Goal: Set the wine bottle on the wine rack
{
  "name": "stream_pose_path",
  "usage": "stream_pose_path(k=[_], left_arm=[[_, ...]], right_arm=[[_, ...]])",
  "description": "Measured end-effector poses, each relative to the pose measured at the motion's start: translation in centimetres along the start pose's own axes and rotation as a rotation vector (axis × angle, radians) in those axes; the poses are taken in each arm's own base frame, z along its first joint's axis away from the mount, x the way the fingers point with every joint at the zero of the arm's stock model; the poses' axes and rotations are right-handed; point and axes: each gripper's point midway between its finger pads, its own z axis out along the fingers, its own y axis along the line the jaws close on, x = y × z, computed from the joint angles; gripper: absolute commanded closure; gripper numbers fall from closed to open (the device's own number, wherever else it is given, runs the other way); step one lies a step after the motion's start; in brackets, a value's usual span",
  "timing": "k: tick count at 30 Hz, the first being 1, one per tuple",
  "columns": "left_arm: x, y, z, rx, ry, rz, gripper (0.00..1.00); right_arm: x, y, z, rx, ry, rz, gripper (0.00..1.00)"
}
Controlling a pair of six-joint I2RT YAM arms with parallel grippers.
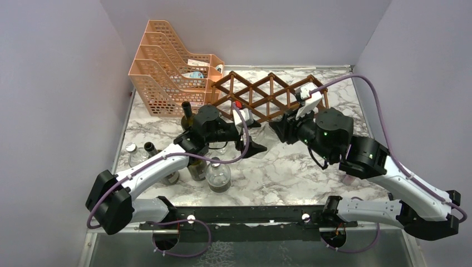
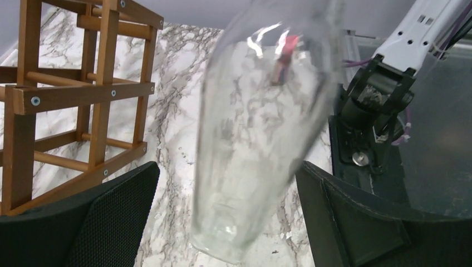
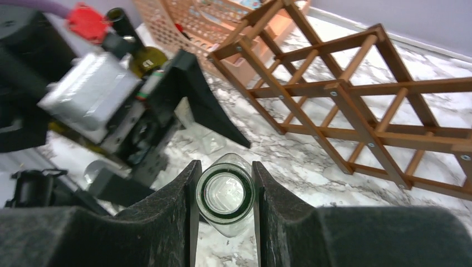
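The clear wine bottle (image 3: 225,196) is clamped at its neck between the right fingers (image 3: 172,222). Its uncapped mouth is turned back toward the right wrist camera and nothing is seen inside it. It is held off the desk (image 1: 289,167), out in the middle, in front of the wine rack (image 1: 267,94). Its long axis is judged to run roughly along the near edge, from the right fingers toward the left arm.

In the left wrist view the body and base of the bottle are seen, tilted, between the left fingers (image 2: 111,217). These are spread wide: one is clearly apart from the glass, while the other is just beside it, and contact there cannot be told.

The rack stands along the far edge, from the middle toward the far right corner, and no bottle is seen in its diamond openings. It lies beyond the bottle, nearer to the right arm. The bottle is therefore judged to need turning until its axis points into an opening.

A peach file tray (image 1: 167,72) stands at the far left corner, with small items in its upper tiers that cannot be identified. Other bottles (image 1: 218,173) stand upright toward the near left corner, and their contents cannot be told.
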Motion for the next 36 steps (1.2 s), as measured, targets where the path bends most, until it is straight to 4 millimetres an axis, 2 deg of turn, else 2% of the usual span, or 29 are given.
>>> stream_pose_path(k=[6, 12, 15, 19, 23, 25, 26, 27, 29, 31, 33, 36], left_arm=[[1.5, -0.6, 0.5, 0.054, 0.011, 0.036, 0.09], [0.7, -2.0, 0.6, 0.109, -0.036, 0.124, 0.12], [0.1, -2.5, 0.7, 0.129, -0.06, 0.159, 0.19], [-0.2, -3.1, 0.8, 0.15, -0.074, 0.187, 0.37], [-0.4, -3.3, 0.9, 0.154, -0.081, 0.2, 0.59], [-0.4, -3.3, 0.9, 0.15, -0.083, 0.208, 0.75], [-0.4, -3.2, 0.8, 0.148, -0.083, 0.212, 0.9], [-0.4, -3.2, 0.8, 0.147, -0.082, 0.214, 1.0], [-0.4, -3.3, 0.8, 0.146, -0.084, 0.226, 1.0], [-0.8, -3.2, 0.7, 0.136, -0.09, 0.245, 1.0], [-1.0, -3.0, 0.5, 0.117, -0.09, 0.281, 1.0], [-0.9, -2.4, 0.2, 0.087, -0.075, 0.338, 1.0]], right_arm=[[0.5, 1.6, -1.0, -0.129, 0.029, -0.057, 0.99], [0.5, 2.7, -1.4, -0.201, 0.038, -0.079, 0.99], [0.2, 3.0, -1.7, -0.222, 0.03, -0.08, 0.99], [0.0, 2.9, -2.1, -0.23, 0.023, -0.079, 0.99], [-0.2, 2.7, -2.5, -0.232, 0.014, -0.083, 0.99], [-0.1, 2.7, -2.7, -0.233, 0.016, -0.085, 0.98], [-0.1, 2.7, -2.7, -0.236, 0.019, -0.086, 0.92], [0.0, 2.7, -2.7, -0.237, 0.022, -0.087, 0.8], [0.0, 2.7, -2.9, -0.239, 0.029, -0.088, 0.56], [-0.2, 2.7, -3.1, -0.243, 0.029, -0.08, 0.39], [-0.9, 2.9, -3.5, -0.25, 0.013, -0.047, 0.29], [-2.4, 2.8, -4.6, -0.259, -0.028, 0.0, 0.24]])
